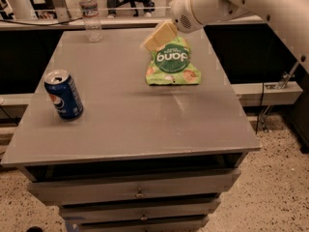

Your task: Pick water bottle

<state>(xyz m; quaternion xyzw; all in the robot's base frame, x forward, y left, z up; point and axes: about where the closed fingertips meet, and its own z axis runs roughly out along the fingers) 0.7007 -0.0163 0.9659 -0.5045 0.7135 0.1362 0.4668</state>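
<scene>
Closest up is the blue Pepsi can (63,94), smooth metal, upright on the matte grey surface (130,124), left of and nearer than the crinkly green snack bag (172,64). The gripper (159,36), a pale wedge, hangs over that bag's far-left corner. Open or closed, can't tell. The water bottle (90,14), clear ribbed plastic, stands upright beyond and left of the bag at the back edge, looks handy for a side grab.

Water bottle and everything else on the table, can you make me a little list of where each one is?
water bottle: upright, far left corner of the table
Pepsi can: upright, near left side
snack bag: green, lying flat, far right
hand: over the snack bag's far left corner, well apart from the water bottle
</scene>
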